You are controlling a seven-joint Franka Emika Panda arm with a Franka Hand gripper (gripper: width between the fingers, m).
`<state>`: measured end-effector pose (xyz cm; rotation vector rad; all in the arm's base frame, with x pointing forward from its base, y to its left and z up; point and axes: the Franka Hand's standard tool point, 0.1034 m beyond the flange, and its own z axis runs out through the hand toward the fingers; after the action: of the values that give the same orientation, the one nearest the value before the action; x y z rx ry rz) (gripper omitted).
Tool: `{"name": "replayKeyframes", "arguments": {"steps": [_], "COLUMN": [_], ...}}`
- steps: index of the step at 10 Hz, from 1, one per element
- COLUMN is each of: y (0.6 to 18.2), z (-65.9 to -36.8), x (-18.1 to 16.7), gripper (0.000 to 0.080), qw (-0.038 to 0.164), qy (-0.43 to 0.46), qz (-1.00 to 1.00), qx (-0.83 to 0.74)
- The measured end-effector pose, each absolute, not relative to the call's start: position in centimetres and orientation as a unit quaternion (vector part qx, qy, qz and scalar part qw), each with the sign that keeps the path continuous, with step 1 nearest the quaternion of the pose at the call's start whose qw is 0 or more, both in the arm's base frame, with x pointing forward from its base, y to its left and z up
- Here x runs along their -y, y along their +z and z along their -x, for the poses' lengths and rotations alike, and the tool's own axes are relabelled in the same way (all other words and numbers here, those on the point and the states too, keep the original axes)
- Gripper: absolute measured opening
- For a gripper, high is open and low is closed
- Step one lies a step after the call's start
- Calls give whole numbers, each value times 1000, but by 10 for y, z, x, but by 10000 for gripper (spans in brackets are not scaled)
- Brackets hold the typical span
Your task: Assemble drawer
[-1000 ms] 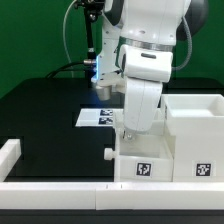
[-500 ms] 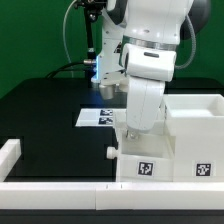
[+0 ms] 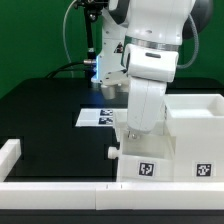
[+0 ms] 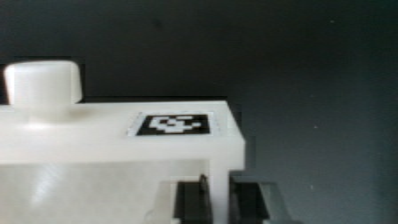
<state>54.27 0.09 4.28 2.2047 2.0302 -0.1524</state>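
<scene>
My tool [image 4: 217, 187] looks clenched on the drawer tray [image 3: 133, 166]'s thin wall; I fear it slipping or snagging the housing [image 3: 196, 135].

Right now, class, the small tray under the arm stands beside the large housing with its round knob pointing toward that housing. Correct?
Not quite. The small tray does stand under the arm beside the large housing, but its round knob points away from that housing, toward the exterior view's left. The exterior view shows this.
</scene>
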Motion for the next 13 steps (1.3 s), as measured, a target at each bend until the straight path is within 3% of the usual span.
{"name": "replayKeyframes", "arguments": {"steps": [5,13], "y": [39,47], "z": [-540,-541], "x": [4,4], "gripper": [35,35], "qw": [74,75], "qy": [-42,-40], "qz": [-746,-722], "qx": [-660,-686]}}
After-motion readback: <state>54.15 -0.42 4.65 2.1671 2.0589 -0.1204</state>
